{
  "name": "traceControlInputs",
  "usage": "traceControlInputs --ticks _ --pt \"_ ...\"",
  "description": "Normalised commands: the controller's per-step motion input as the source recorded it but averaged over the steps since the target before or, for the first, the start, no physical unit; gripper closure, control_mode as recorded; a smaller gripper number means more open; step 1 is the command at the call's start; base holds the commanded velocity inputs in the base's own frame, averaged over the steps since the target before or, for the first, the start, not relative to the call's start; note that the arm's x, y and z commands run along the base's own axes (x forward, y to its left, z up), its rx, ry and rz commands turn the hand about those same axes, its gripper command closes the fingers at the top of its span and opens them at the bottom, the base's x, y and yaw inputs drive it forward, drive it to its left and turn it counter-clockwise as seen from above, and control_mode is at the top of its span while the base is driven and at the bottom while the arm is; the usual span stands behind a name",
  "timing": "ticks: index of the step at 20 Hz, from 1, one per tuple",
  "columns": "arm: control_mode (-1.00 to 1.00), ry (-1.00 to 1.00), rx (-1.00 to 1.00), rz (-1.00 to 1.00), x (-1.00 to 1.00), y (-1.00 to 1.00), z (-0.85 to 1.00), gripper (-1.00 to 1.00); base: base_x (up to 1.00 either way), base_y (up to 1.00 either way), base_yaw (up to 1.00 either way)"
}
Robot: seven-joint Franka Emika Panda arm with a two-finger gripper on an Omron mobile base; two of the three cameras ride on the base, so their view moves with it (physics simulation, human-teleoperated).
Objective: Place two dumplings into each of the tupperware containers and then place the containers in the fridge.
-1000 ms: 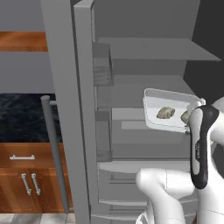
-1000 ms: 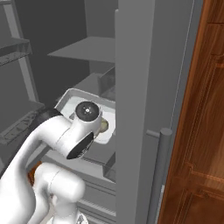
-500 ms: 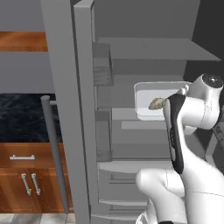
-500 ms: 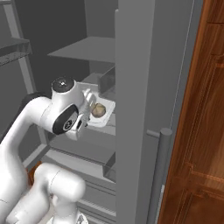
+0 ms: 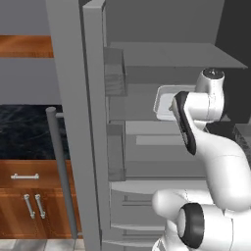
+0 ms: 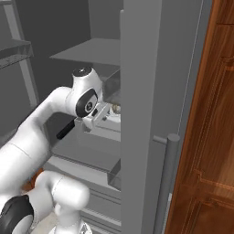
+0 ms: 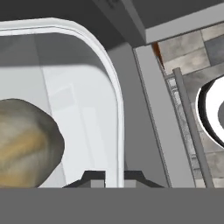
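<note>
One container (image 7: 114,100) rim pinched, end effector (image 7: 114,175), fridge (image 5: 147,63)

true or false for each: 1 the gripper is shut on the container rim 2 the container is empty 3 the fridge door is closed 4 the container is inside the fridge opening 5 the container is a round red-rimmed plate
1. True: in the hand view the gripper is shut on the rim of the tupperware container.
2. False: a dumpling lies in it.
3. False: the fridge stands open, its door swung aside and its shelves showing.
4. True: in the left base view the container is held within the fridge opening, below the upper shelf; whether it rests on a shelf I cannot tell.
5. False: it is a pale grey tray with rounded corners and a raised rim.
</note>
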Motion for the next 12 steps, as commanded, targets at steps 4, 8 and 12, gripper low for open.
traceControlInputs --ticks 4,8,12 --pt "-1.00 0.00 0.10 -0.01 0.48 -0.33 -0.25 1.00 0.00 0.00 0.00" --pt "-1.00 0.00 -0.01 0.06 0.34 0.07 -0.38 1.00 0.00 0.00 0.00" --pt "-1.00 0.00 -0.06 0.09 0.33 0.14 -0.38 1.00 0.00 0.00 0.00"
